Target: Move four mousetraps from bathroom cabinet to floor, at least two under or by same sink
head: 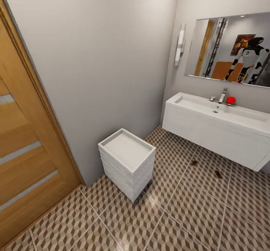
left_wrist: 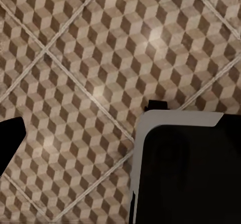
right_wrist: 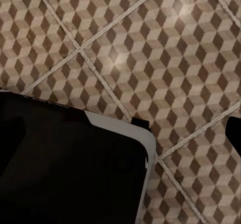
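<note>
Head view: the bathroom floor [head: 176, 213] is laid in large square tiles with a brown, beige and cream cube print and pale grout lines. Against the right-hand wall hangs the sink [head: 215, 110], a white rectangular basin on a plain white flat-fronted unit, with a chrome tap [head: 223, 95] at the back edge and a small red round object [head: 230, 100] just beside the tap.

Two mousetraps lie on the floor tiles close under the front of the sink unit: one mousetrap [head: 194, 162] nearer the unit, a second mousetrap [head: 218, 174] a little further out and to the right. Both are small, brown and flat; no finer detail can be made out.

A mirror [head: 228, 48] above the sink reflects the white-and-black robot and a framed picture. A white wall light [head: 180, 45] is fixed left of the mirror. A small white drawer cabinet on wheels stands against the grey wall. An orange-brown door [head: 22, 150] with pale stripes is at the left.

No brand, label or legible writing is seen anywhere.

Left wrist view: floor tiles and a dark, white-edged part of the robot [left_wrist: 186, 169]. Right wrist view: the same. The state of either gripper cannot be told.
</note>
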Robot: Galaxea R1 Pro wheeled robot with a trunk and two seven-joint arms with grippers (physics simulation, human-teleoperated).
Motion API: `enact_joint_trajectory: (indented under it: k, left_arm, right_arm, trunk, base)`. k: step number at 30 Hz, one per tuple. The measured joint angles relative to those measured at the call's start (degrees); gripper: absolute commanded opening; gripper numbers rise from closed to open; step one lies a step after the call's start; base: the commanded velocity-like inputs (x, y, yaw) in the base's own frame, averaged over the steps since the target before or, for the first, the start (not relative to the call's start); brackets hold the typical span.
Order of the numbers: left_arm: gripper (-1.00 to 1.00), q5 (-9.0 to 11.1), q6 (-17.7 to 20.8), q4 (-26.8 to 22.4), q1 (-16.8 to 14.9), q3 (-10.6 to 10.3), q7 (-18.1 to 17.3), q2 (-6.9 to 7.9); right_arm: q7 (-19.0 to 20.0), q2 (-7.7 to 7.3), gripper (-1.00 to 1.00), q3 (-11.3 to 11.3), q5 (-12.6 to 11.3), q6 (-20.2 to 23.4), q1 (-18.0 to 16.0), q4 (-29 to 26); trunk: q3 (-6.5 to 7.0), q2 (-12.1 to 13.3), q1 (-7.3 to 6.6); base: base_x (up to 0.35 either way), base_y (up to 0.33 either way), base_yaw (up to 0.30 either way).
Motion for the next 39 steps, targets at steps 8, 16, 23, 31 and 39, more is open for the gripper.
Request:
enact_joint_trajectory:
  k: [8,16,23,31,39]
  left_arm:
    - [1.00,0.0,0.0,0.0,0.0,0.0,0.0,0.00]
    - [1.00,0.0,0.0,0.0,0.0,0.0,0.0,0.00]
    - [1.00,0.0,0.0,0.0,0.0,0.0,0.0,0.00]
    - [1.00,0.0,0.1,0.0,0.0,0.0,0.0,-0.24]
    - [1.00,0.0,0.1,0.0,0.0,0.0,0.0,-0.35]
  right_arm:
    - [0.0,0.00,1.00,0.0,0.0,0.0,0.0,0.0]
    - [-0.1,0.00,1.00,0.0,0.0,0.0,0.0,0.0]
    - [-0.8,0.00,1.00,0.0,0.0,0.0,0.0,0.0]
    - [-1.2,0.00,1.00,0.0,0.0,0.0,0.0,0.0]
    - [-1.2,0.00,1.00,0.0,-0.1,0.0,0.0,0.0]
  trunk:
    - [-0.25,0.0,0.00]
    - [-0.49,0.0,0.00]
    - [-0.71,0.0,0.00]
    - [-0.96,0.0,0.00]
    - [-1.21,0.0,0.00]
  base:
    - [0.000,0.000,0.271]
    - [0.000,0.000,0.271]
    - [0.000,0.000,0.271]
    - [0.000,0.000,0.271]
    - [0.000,0.000,0.271]
